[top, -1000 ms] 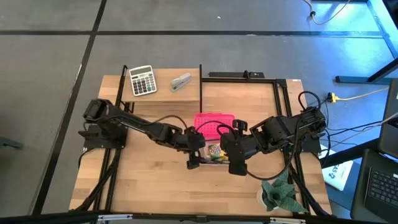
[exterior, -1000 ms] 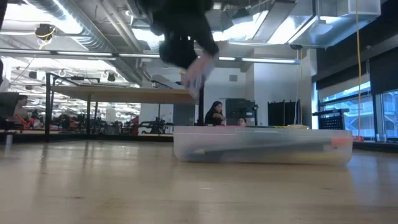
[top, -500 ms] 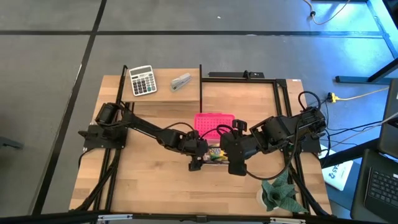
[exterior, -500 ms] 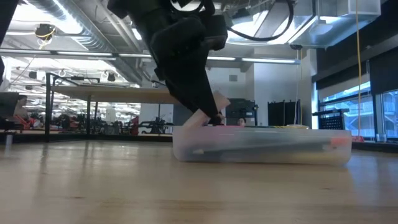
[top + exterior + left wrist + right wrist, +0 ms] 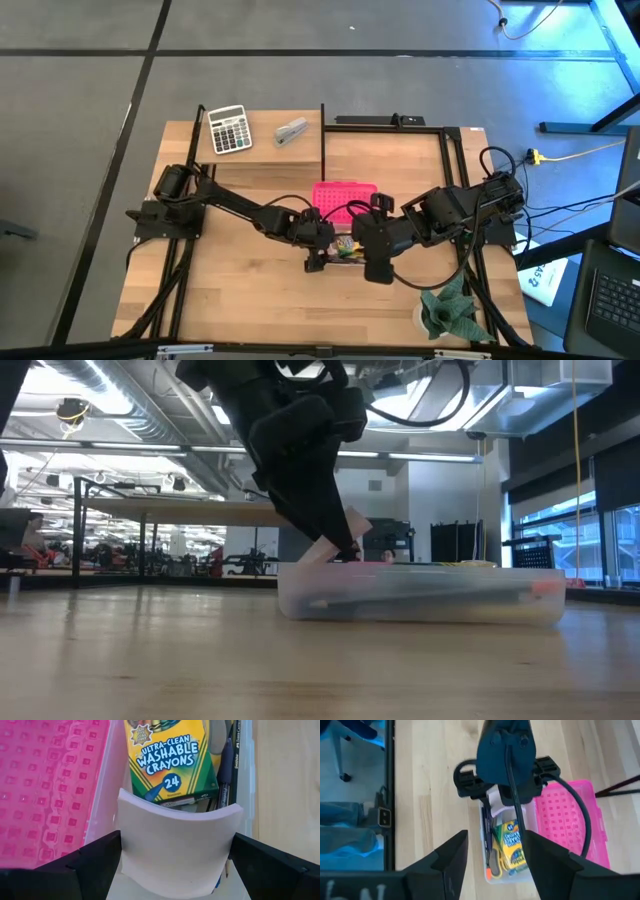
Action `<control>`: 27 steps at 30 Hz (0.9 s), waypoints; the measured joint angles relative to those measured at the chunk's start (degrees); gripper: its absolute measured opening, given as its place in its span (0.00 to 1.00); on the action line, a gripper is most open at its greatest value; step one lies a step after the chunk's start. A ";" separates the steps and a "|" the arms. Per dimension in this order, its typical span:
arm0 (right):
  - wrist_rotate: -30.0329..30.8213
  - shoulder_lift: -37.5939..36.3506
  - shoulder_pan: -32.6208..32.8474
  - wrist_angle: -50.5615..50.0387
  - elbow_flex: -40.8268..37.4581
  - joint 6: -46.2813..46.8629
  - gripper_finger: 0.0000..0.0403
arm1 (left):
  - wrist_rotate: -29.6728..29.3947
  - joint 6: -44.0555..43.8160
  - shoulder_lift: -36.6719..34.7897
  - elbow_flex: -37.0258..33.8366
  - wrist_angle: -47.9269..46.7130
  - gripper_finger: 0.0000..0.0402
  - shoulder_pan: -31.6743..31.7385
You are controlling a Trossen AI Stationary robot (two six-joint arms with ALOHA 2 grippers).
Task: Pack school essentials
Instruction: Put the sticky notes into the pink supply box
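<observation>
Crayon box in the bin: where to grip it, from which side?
From above, across its two long edges. The crayon box lies flat, face up in the clear bin, pens tight along one side, so a side approach looks blocked. The left gripper holds the note pad over one end; best wait for that to clear.

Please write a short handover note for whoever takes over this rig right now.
Left gripper: shut on the note pad, which bows between its fingers, at the near end of the clear box.
Right gripper: open, holding nothing, raised above the box.
In the box: crayons, pens and yellow scissors. The pink lid lies open beside it.
Calculator and stapler sit at the table's far edge.
Done: most items packed.
Left: release the pad into the box, probably close the lid. No eraser can be made out.
</observation>
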 joint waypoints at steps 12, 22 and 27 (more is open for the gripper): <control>0.00 0.00 0.01 5.96 0.00 0.02 0.48 | 0.35 0.00 -0.02 0.00 -0.03 0.88 -0.01; 0.02 0.00 0.01 9.41 0.00 0.03 0.48 | 0.49 1.64 0.08 0.00 -0.19 0.91 -0.05; 0.02 0.00 0.01 9.39 0.00 0.00 0.48 | 0.57 1.64 0.24 0.00 -0.28 0.98 -0.05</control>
